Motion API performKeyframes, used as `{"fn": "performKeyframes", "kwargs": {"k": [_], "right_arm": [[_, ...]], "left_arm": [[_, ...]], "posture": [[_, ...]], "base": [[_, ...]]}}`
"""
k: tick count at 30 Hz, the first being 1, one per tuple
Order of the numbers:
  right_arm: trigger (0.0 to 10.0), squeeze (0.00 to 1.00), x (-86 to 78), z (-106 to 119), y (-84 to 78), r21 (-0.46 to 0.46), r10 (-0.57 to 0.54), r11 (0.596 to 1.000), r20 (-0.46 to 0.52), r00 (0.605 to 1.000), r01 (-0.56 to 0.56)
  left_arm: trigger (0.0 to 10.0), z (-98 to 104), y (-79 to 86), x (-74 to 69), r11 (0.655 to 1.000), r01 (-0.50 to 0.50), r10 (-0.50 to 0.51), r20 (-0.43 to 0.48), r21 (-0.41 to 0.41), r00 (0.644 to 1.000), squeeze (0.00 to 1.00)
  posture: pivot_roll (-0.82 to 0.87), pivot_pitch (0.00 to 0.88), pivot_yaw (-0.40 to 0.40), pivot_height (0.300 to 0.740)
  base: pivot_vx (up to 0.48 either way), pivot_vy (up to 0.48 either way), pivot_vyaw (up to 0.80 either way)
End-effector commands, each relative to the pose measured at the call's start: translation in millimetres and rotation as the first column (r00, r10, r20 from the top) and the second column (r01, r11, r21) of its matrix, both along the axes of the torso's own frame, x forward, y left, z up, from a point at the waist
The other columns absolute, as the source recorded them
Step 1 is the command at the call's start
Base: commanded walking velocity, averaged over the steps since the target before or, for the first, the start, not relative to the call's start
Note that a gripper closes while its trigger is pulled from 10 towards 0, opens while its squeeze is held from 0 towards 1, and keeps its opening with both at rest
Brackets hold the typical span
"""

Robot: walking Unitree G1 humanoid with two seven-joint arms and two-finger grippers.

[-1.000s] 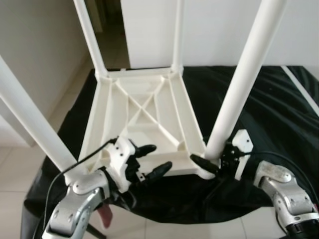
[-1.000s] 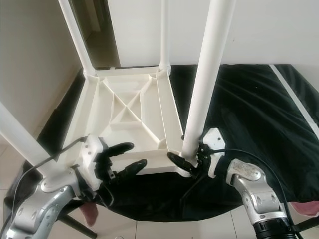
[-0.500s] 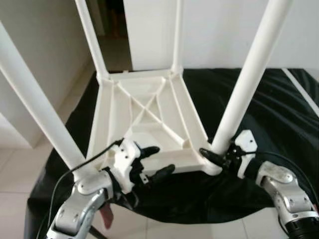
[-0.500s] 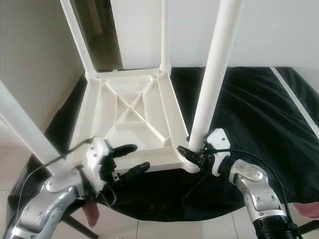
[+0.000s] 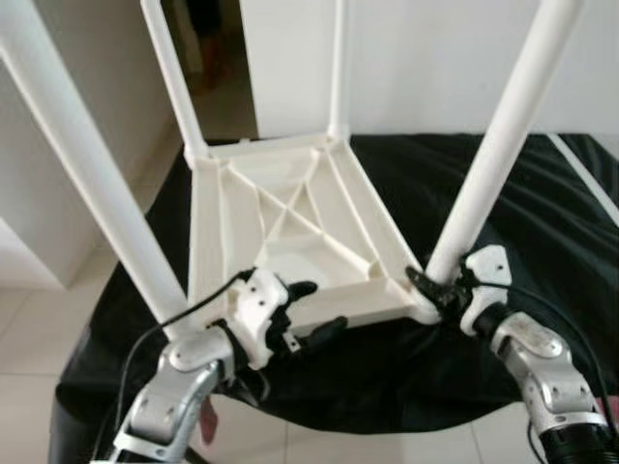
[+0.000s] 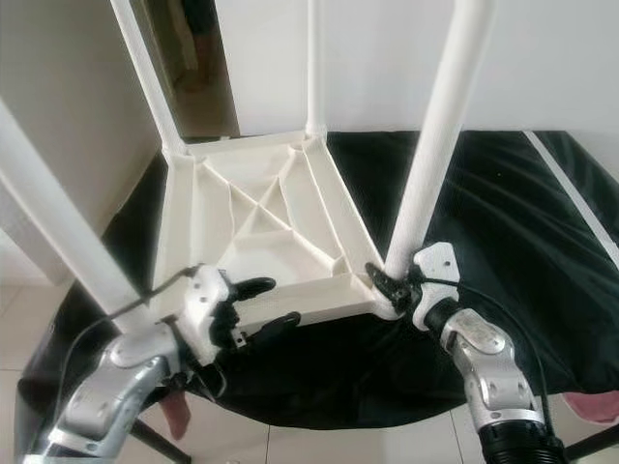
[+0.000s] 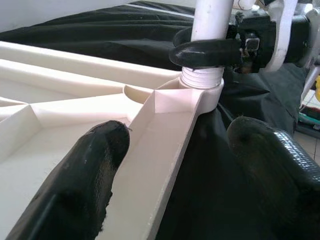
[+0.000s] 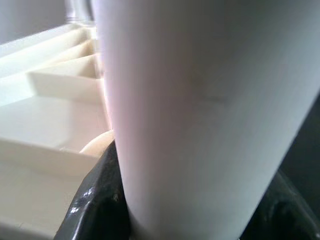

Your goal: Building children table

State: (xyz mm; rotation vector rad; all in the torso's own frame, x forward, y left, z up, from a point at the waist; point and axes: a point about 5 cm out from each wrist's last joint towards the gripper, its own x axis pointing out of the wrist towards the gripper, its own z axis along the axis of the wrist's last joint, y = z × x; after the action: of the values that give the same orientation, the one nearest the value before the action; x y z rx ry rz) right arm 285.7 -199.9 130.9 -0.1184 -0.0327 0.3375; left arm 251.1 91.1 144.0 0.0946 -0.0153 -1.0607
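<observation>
While the right gripper (image 5: 426, 282) is clenched around the base of the near right leg (image 5: 488, 166), just above its threaded collar, the left gripper (image 5: 308, 311) stands spread wide, one finger (image 7: 85, 175) over the inside of the tabletop's near rim and the other outside it, straddling the edge without pinching it. That split looks deliberate: the right holds the leg where a turn would seat it in its corner socket, and the left is placed to steady the frame against that turn.

The children table (image 5: 280, 227) lies upside down on a surface draped in black cloth (image 5: 522, 232), ribbed underside up. Four white legs rise from its corners, so assembly seems nearly done, with only tightening left. The near left leg (image 5: 97, 169) climbs just beside the left arm.

From the left wrist view comes what the head views blur: the ridged collar (image 7: 202, 77) where the leg meets the corner, and a black finger of the right gripper wrapped across it. The right wrist view gives the leg pressed close between its dark pads, with the pale ribs beyond. The head views supply the layout: table, cloth, tiled floor (image 5: 39, 329), white wall behind
</observation>
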Motion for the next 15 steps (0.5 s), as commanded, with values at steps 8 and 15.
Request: {"fn": "performKeyframes", "kwargs": {"k": [8,15], "right_arm": [[10.0,0.00,-7.5,-17,2.2,0.035,-0.263,0.964,-0.054,0.963,0.265],[10.0,0.00,1.9,-21,35.3,0.164,-0.460,0.867,-0.098,0.883,0.470]], "left_arm": [[10.0,-3,-6.7,7.6,0.990,-0.139,0.138,0.042,0.025,0.990,0.00],[10.0,-2,-4.2,17.1,0.987,-0.157,0.157,-0.034,-0.015,0.987,0.00]], "posture": [[-0.04,0.016,0.056,0.740],[-0.04,0.024,0.059,0.740]], "base": [[0.000,0.000,0.00],[0.000,0.000,0.00]]}}
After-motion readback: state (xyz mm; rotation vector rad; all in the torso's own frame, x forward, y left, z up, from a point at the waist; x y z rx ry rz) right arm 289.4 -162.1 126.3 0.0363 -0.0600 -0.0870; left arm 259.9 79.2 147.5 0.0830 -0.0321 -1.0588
